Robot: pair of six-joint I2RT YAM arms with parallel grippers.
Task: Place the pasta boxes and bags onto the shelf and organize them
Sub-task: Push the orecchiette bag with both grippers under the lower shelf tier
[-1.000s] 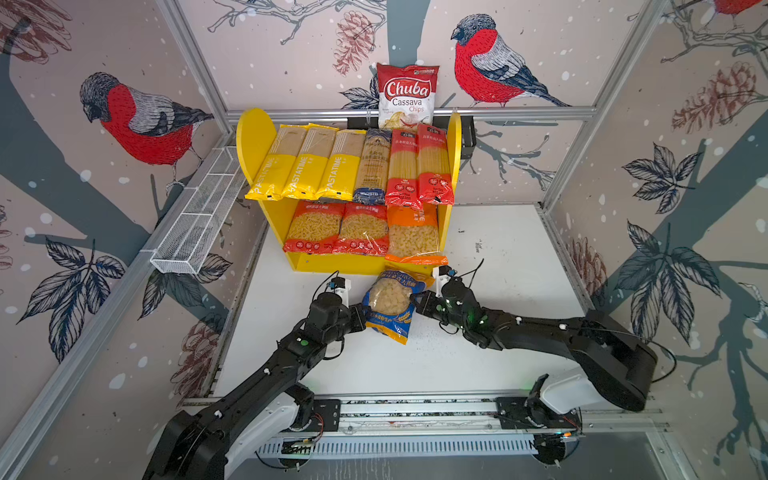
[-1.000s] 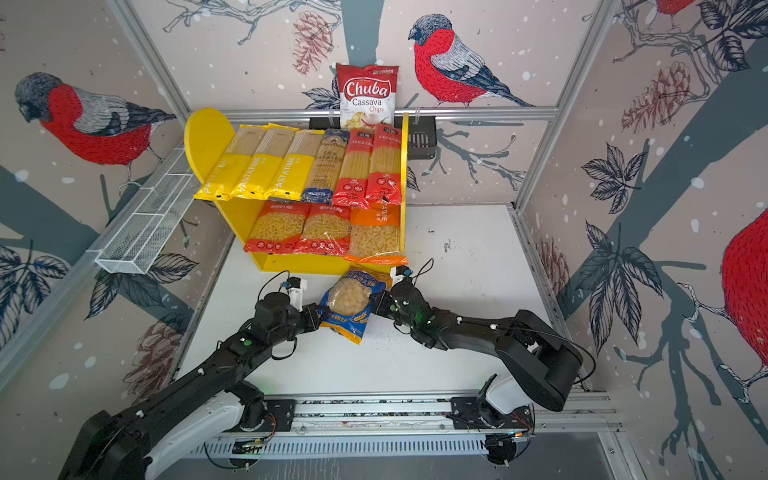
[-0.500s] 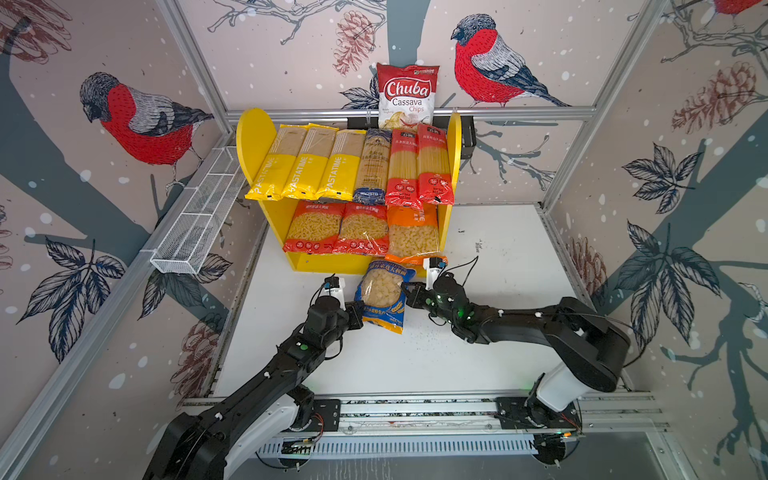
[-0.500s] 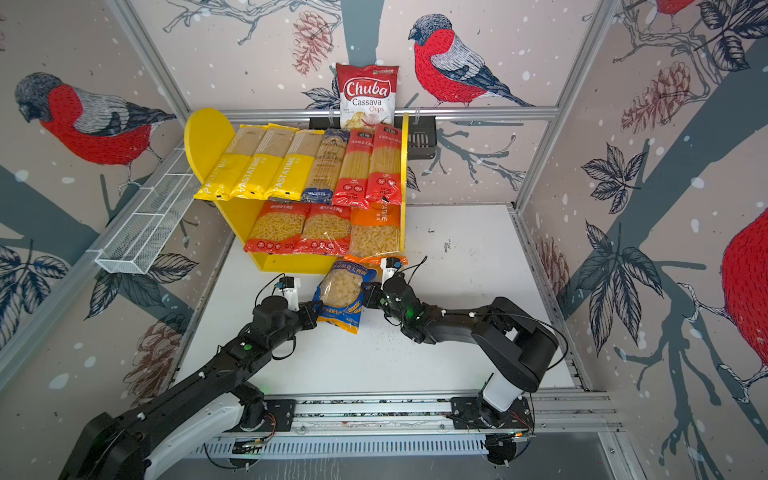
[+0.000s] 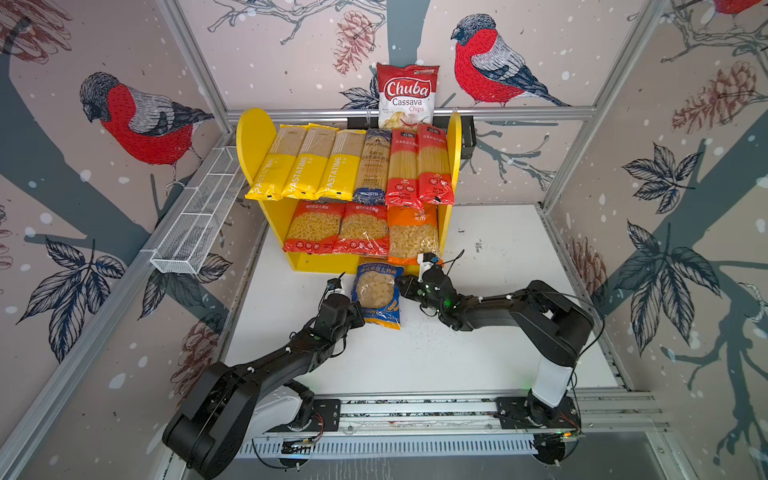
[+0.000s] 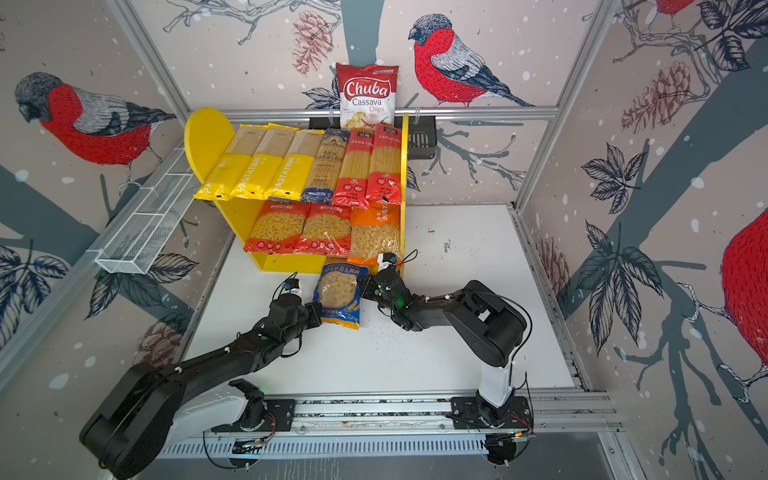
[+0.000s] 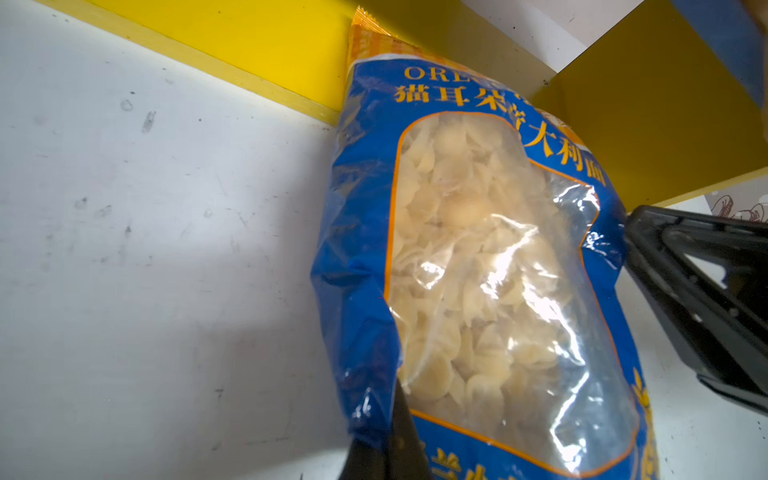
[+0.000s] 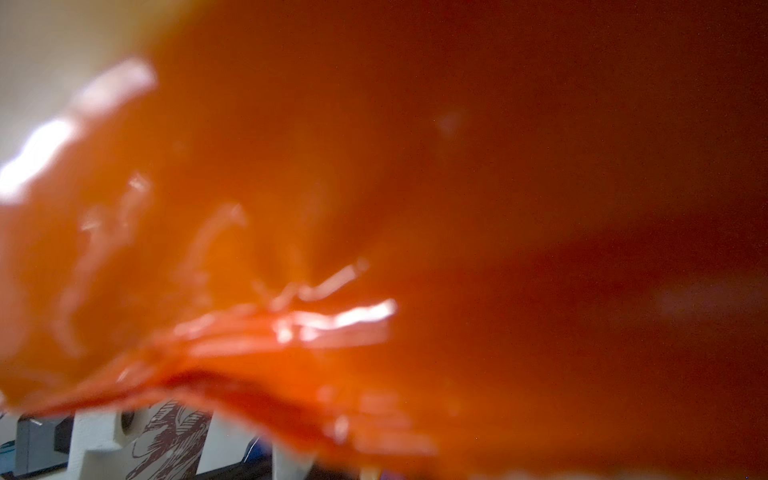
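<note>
A blue pasta bag (image 5: 376,297) (image 6: 338,297) (image 7: 478,270) with a clear window lies just in front of the shelf (image 5: 253,137) (image 6: 205,137), its top end at the yellow base. My left gripper (image 5: 358,309) (image 6: 318,311) (image 7: 390,436) is shut on its lower left edge. My right gripper (image 5: 403,284) (image 6: 363,289) sits against the bag's right edge; its jaws are not readable. The upper board carries three yellow packs, a dark blue pack and two red packs. Two red bags and an orange bag (image 5: 411,237) (image 8: 374,208) fill the lower board; the orange bag blocks the right wrist view.
A Chuba chips bag (image 5: 407,95) stands behind the shelf in a black basket (image 5: 465,133). A white wire rack (image 5: 199,224) hangs on the left wall. The arms' mounting rail (image 5: 415,411) runs along the front edge of the white table (image 5: 498,249).
Both arms carried the blue bag away from the table's front toward the shelf. It straightened, and its top end now reaches the shelf base. The right arm's elbow folded inward.
</note>
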